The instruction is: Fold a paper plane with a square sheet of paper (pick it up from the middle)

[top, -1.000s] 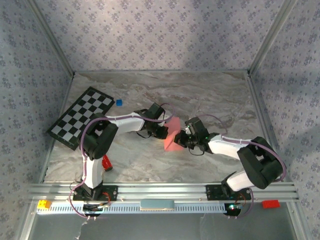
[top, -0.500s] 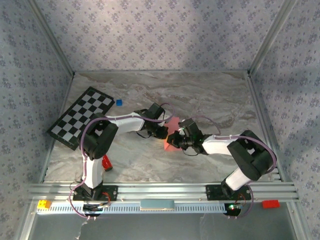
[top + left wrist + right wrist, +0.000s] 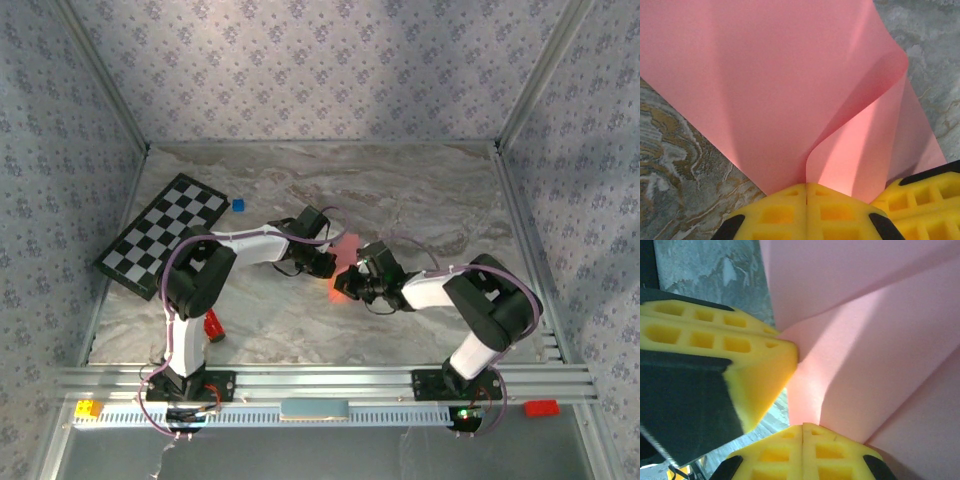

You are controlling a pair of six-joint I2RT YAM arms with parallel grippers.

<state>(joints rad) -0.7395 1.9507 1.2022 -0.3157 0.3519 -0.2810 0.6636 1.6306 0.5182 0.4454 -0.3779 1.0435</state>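
The square sheet of paper (image 3: 346, 252) is salmon pink and hangs bent and curled between both grippers at the table's middle. My left gripper (image 3: 328, 265) is shut on one edge of it; in the left wrist view the sheet (image 3: 785, 75) bows up from the closed yellow tips of the left gripper (image 3: 806, 186). My right gripper (image 3: 348, 287) is shut on the sheet's near edge, close beside the left one. In the right wrist view the paper (image 3: 870, 340) rises from the right gripper (image 3: 802, 427), with the left gripper's yellow fingers (image 3: 715, 337) just beside it.
A black-and-white checkerboard (image 3: 165, 233) lies at the far left, with a small blue cube (image 3: 238, 205) by its corner. A red glittery bar (image 3: 212, 325) lies beside the left arm's base. Patterned walls close in three sides of the marble table (image 3: 420, 190).
My right gripper has moved left toward the left gripper, both still holding the sheet. Less of the paper shows between them from above. The left arm has hardly moved.
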